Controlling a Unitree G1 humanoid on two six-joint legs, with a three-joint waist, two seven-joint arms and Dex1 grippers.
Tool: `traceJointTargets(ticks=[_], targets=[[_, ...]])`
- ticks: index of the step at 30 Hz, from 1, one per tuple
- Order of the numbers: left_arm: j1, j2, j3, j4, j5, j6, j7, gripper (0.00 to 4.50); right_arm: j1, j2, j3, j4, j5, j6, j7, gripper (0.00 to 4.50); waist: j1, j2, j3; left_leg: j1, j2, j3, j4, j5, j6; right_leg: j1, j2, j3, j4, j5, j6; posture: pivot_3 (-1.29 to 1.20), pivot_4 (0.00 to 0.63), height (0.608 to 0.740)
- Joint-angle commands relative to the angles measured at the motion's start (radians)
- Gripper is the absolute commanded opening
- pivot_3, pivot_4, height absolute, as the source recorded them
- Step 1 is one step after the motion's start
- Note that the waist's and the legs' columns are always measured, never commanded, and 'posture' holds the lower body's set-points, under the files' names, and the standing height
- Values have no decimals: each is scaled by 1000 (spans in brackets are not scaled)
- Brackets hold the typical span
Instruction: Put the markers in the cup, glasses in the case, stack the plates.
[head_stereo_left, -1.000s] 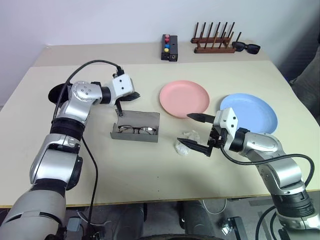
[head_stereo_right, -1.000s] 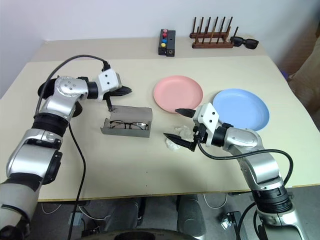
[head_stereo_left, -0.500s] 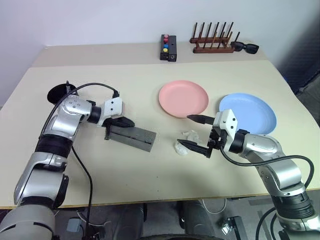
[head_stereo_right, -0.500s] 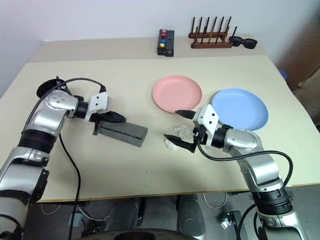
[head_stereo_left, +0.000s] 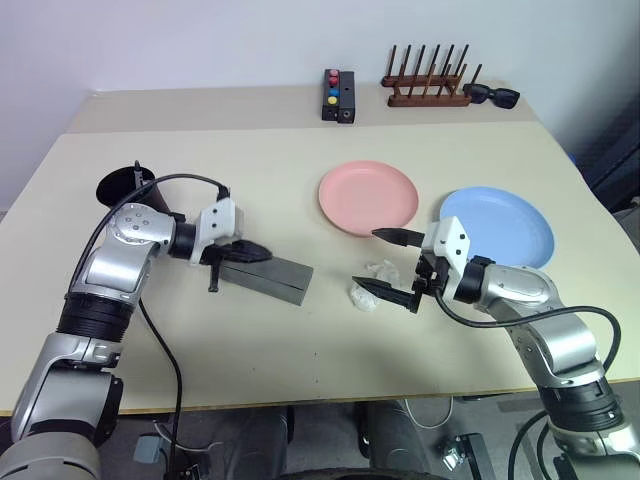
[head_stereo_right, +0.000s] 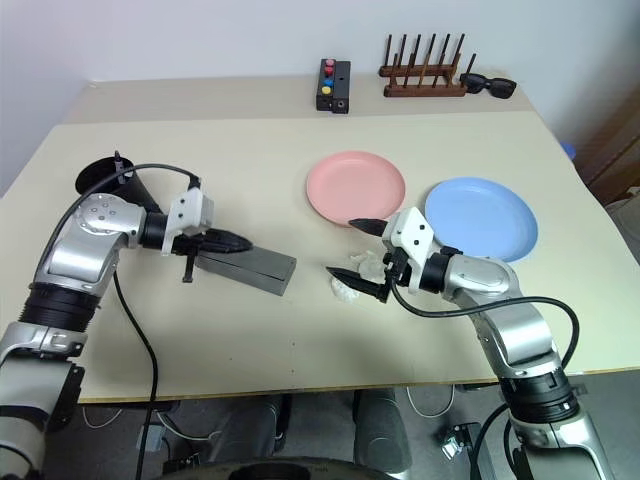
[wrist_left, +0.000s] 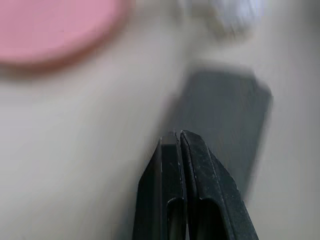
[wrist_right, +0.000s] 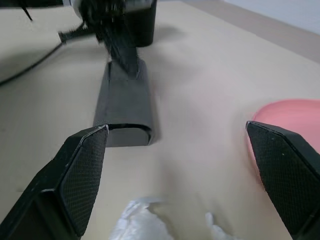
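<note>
The left gripper (head_stereo_left: 255, 251), fingers pressed together, reaches rightward onto the closed grey case (head_stereo_left: 265, 276), maybe touching; case lies mid-frame, long axis slanting down-right. The right gripper (head_stereo_left: 391, 263) hangs spread.

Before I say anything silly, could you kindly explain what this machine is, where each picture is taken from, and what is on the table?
It is a humanoid robot with two arms, each ending in a two-fingered end effector. Two pictures come from cameras on its head, looking down over the table; the other two come from cameras on its wrists. The left end effector is shut, at the end of the closed grey case. The right end effector is open and holds nothing; it hovers over some crumpled clear wrapping. Also on the table: a pink plate, a blue plate, a black cup, a wooden rack, black sunglasses and a small button box.
</note>
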Motion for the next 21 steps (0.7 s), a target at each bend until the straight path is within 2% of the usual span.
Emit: traceJointTargets(ticks=[1,7,13,21], targets=[[36,35,96,-113,-69,64,51,52,-54,6,8,64,-100,-75,-58,4500,-5,0,0,0,0,0,0,0,0,0,0,0,0,0,0,0,150,734],[174,69,200,-300,-166,193,137,52,-159,7,63,217,-289,-214,-133,4500,-11,0,0,0,0,0,-1,0,0,-2,0,0,1,0,0,0,150,734],[391,87,273,-460,-222,276,220,52,-255,-9,147,410,-463,-427,-151,4500,-16,1,0,0,0,1,-2,0,0,-2,0,1,0,0,0,0,150,734],[484,71,303,-526,-257,317,323,52,-338,11,224,603,-587,-605,-159,4500,-23,1,0,0,0,1,-1,0,0,-2,0,1,0,0,-1,0,150,734]])
